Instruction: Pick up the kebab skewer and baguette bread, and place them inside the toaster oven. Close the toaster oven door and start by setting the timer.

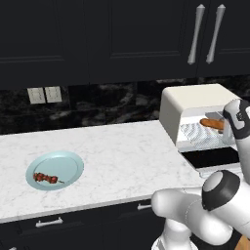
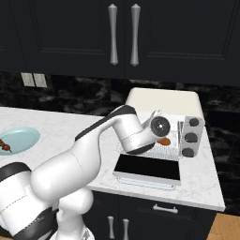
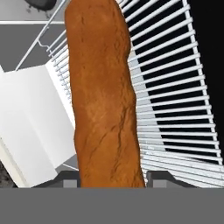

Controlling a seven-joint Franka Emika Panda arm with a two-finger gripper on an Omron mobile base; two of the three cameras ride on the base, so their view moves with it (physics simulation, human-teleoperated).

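Baguette bread (image 3: 105, 96) sits between hand (image 3: 112, 178) fingers over toaster oven (image 1: 195, 100) rack.

Arm: the white arm rose from the lower right of the left base view and bent up along the right edge.
Elbow: it sat as a big round joint low in that view.
Wrist: it reached toward the middle right of the right base view.
Gripper (image 3: 112, 181): its two dark tips stood at the bottom of the hand view, closed on the baguette bread (image 3: 105, 92).
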